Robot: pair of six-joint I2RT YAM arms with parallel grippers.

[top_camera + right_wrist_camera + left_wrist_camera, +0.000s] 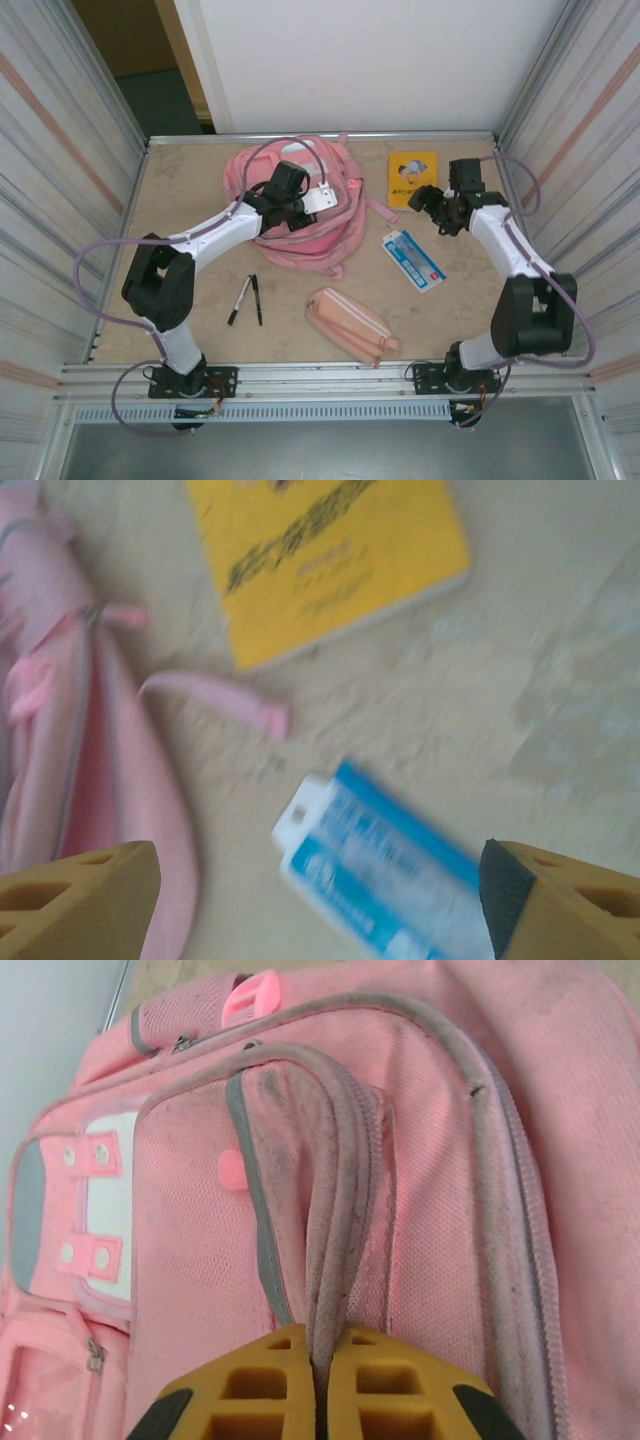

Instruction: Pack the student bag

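Packing had hardly begun: the student bag [320, 245] was gripped, and the loose items lay outside it.

The bag lay on the bench [190, 190] directly under the left end effector [320, 1350], which was pinched shut on a grey-edged fold of its zip flap. The rest seemingly awaited packing. The pink pencil case [350, 325] lay well back from both end effectors. The yellow booklet [330, 560] was just beyond the right end effector [320, 900], and the blue-and-white pack [380, 870] lay beneath its wide-spread, empty fingers. Two pens [246, 298] lay behind the left one.

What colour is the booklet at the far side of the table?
Yellow, with dark print on its cover. The booklet shows best in the right wrist view.
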